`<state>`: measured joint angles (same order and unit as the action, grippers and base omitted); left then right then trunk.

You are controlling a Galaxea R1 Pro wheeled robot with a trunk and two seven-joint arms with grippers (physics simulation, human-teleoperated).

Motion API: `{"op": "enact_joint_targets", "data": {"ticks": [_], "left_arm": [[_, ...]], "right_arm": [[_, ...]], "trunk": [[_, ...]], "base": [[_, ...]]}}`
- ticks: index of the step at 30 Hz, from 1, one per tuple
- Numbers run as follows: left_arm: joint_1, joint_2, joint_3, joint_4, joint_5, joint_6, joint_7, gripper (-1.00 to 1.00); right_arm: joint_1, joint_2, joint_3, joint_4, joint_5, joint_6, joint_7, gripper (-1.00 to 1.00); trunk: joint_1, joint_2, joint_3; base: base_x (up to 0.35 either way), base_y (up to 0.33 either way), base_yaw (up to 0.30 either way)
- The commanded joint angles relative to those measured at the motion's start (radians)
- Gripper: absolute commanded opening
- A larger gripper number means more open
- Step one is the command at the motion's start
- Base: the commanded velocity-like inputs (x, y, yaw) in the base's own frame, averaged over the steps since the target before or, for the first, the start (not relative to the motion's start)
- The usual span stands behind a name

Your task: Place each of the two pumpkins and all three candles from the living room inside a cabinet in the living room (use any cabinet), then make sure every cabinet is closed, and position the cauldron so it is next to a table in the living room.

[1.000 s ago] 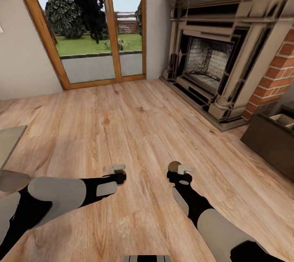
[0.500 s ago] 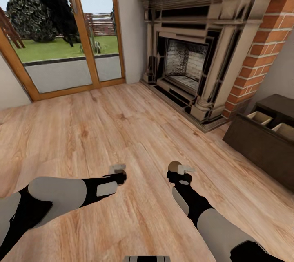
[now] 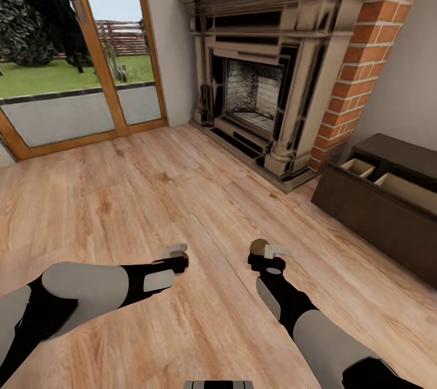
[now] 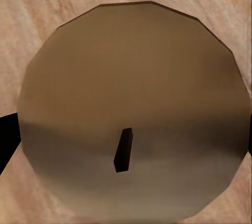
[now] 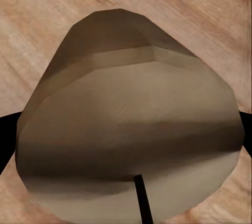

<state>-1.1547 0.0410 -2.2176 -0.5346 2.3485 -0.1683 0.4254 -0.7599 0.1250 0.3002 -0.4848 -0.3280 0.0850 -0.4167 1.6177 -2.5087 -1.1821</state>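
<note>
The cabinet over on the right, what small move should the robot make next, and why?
Probably keep turning right and roll toward the cabinet: its drawer stands open at the view's right edge, and each gripper, left and right, holds a candle over bare floor.

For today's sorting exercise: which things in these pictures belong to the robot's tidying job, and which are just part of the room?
Belong to the job:
- candle in the left end effector
- candle in the right end effector
- cabinet, its drawers open

Just part of the room:
- brick fireplace
- glass patio door
- wood plank floor
</note>
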Motion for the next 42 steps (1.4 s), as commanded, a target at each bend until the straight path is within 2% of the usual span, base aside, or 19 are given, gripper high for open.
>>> {"op": "enact_joint_targets", "data": {"ticks": [1, 5, 15, 28, 42], "left_arm": [[-0.002, 0.000, -0.006, -0.004, 0.008, -0.008, 0.000, -1.00], [-0.002, 0.000, -0.006, -0.004, 0.008, -0.007, -0.003, -1.00], [-0.002, 0.000, -0.006, -0.002, 0.008, -0.006, -0.004, -1.00], [-0.002, 0.000, -0.007, -0.004, 0.008, -0.010, -0.004, -1.00], [-0.002, 0.000, -0.007, -0.004, 0.008, -0.011, -0.004, -1.00]], "right_arm": [[-0.001, -0.001, 0.008, -0.001, -0.005, 0.006, -0.008, -1.00], [-0.001, 0.000, 0.008, -0.001, -0.005, 0.006, -0.009, -1.00], [-0.001, 0.001, 0.008, -0.001, -0.005, -0.009, -0.009, -1.00], [-0.001, 0.000, 0.008, -0.001, -0.005, -0.010, -0.009, -1.00], [-0.001, -0.001, 0.007, -0.001, -0.005, -0.010, -0.010, -1.00]], "trunk": [[0.000, 0.000, 0.000], [0.000, 0.000, 0.001], [0.000, 0.000, 0.002], [0.000, 0.000, 0.011], [0.000, 0.000, 0.025]], "base": [[0.000, 0.000, -0.298], [0.004, 0.097, -0.213], [0.119, 0.310, -0.032], [0.198, 0.289, -0.258], [0.025, 0.026, -0.271]]}}
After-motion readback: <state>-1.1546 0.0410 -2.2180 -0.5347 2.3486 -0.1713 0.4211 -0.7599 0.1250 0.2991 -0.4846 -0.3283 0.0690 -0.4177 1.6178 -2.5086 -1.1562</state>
